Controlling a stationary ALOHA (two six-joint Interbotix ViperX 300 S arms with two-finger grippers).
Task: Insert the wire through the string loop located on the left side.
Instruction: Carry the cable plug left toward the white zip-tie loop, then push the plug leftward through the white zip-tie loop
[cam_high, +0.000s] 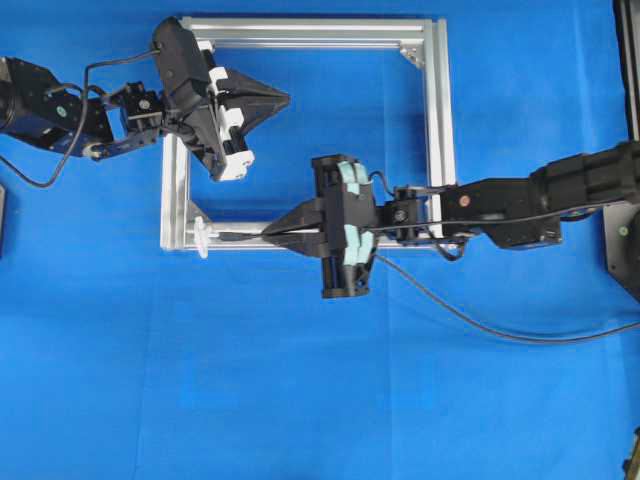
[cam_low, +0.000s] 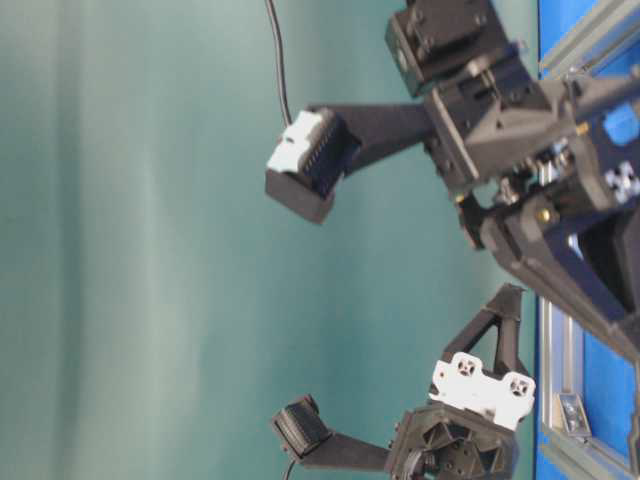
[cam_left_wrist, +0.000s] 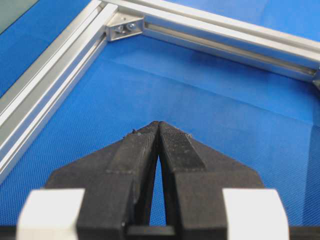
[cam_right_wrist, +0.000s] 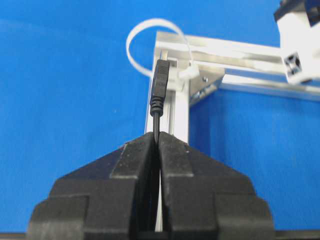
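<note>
The thin black wire (cam_high: 480, 325) runs in from the right to my right gripper (cam_high: 266, 232), which is shut on it just behind the plug (cam_right_wrist: 160, 82). The plug lies along the frame's lower rail and points left at the small white string loop (cam_high: 203, 238), which is tied to the lower left corner. In the right wrist view the plug tip sits just in front of the string loop (cam_right_wrist: 129, 47); whether it has entered I cannot tell. My left gripper (cam_high: 286, 97) hovers shut and empty inside the frame's upper left part, with its fingertips (cam_left_wrist: 172, 137) pressed together.
The square silver aluminium frame (cam_high: 435, 130) lies flat on the blue cloth. Its corner bracket (cam_left_wrist: 122, 27) shows ahead of the left gripper. The right arm (cam_high: 540, 195) crosses the frame's right rail. A dark block (cam_high: 622, 235) stands at the right edge.
</note>
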